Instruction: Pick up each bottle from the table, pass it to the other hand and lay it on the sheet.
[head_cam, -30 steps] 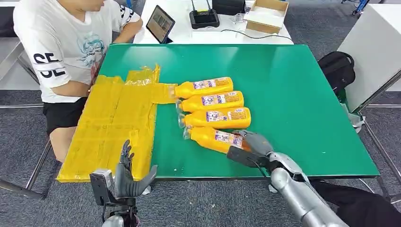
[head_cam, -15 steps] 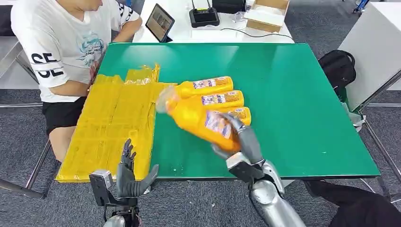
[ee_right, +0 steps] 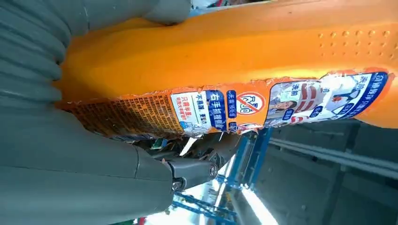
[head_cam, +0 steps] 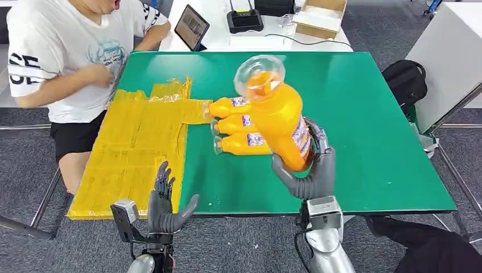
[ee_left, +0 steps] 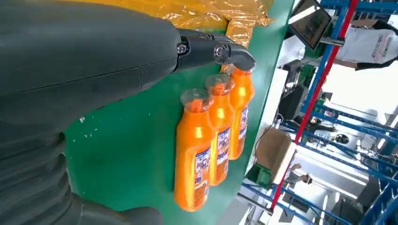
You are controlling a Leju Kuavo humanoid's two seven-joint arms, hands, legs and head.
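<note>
Right hand (head_cam: 310,170) grips the lower body of an orange bottle (head_cam: 278,111), lifted clear of the green table (head_cam: 364,114) and tilted so its clear cap (head_cam: 259,76) points toward my head camera. From where I sit, the raised bottle covers much of the three orange bottles (head_cam: 241,125) lying side by side on the table behind it; I see little more than their necks and label edges. My right wrist camera shows the bottle's torn label (ee_right: 225,110) up close, with the hand's fingers filling much of the left side of the frame. Left hand (head_cam: 165,205) hangs at the table's near edge, fingers spread and holding nothing, beside the yellow sheet (head_cam: 136,148) that covers the table's left side. A person in a white T-shirt (head_cam: 62,51) sits at the far left corner, cut off by the frame. Beyond the table I make out a tablet (head_cam: 191,27), a cardboard box (head_cam: 319,17) and a black backpack (head_cam: 406,82).
</note>
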